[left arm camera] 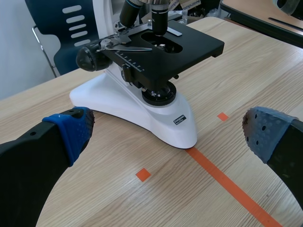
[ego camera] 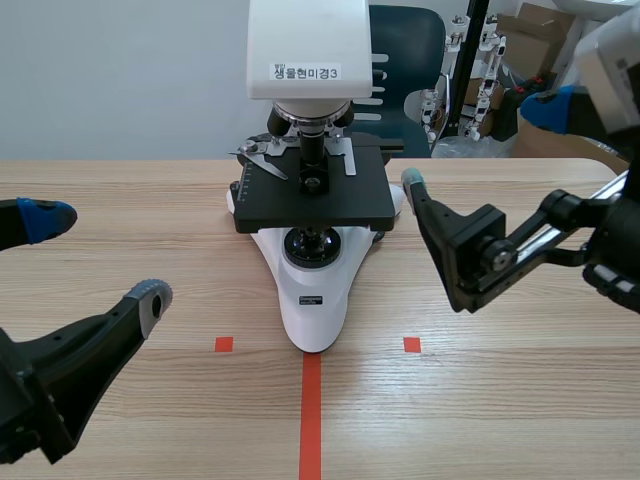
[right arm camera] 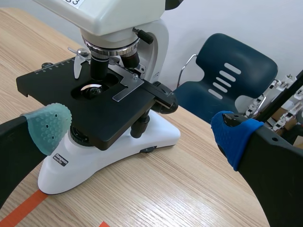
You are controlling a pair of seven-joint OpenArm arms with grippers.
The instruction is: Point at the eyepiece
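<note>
The left pincer (ego camera: 98, 258) hangs low over the tabletop (ego camera: 520, 410), fingers spread wide, gripping nothing. The right pincer (ego camera: 478, 142) is spread too, one pad close beside the black stage (ego camera: 330, 205) of the microscope (ego camera: 312, 300). The eyepiece can't be seen: the white head is cut off in every view.

I read this as a lab or teaching workroom. A white compound microscope (ego camera: 312, 205) with a printed inventory label on its head stands on a pale wood-grain desk (ego camera: 520, 400) marked with orange-red tape (ego camera: 311, 420). Behind it I see a plain white wall (ego camera: 120, 80), a dark blue plastic chair (right arm camera: 232, 80), stacked cardboard boxes (ego camera: 540, 40) and some metal framing (ego camera: 487, 60).
</note>
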